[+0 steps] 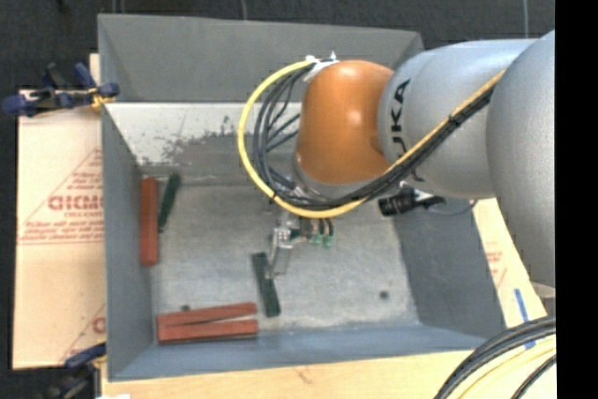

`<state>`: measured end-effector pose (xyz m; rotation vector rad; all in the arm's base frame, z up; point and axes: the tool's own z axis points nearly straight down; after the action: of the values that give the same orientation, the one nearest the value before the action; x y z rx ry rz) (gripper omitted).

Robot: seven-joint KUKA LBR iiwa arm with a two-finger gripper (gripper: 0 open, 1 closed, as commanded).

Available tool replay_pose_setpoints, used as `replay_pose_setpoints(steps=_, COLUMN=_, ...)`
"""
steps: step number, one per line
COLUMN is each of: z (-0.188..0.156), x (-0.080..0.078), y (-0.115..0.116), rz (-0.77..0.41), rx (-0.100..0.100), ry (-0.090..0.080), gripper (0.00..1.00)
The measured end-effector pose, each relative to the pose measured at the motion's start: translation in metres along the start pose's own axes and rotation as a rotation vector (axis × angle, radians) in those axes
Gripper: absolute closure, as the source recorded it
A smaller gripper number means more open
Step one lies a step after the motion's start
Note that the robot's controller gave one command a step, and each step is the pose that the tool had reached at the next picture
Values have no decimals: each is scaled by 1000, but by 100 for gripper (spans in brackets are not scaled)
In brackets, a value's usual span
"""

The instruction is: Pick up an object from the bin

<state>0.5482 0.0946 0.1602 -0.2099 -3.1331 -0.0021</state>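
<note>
Found gripper [280, 245] at upper end of dark green stick [268, 288], lower middle of frame, long axis running nearly top-to-bottom below it; could not tell whether spread or pinching.

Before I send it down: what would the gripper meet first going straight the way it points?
Probably the upper end of the dark green narrow bar right below the gripper; depth is unclear, so it might touch the grey metal bin floor beside it.
</note>
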Motion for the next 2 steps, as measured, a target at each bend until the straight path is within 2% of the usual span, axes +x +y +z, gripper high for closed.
replay_pose_setpoints(steps=1, z=-1, x=-1, y=-1, rz=1, rx=0, ry=-3, gripper=0)
replay_pose_setpoints(steps=2, z=35, x=1, y=-17, rz=-97, rx=0, ry=-9, gripper=0)
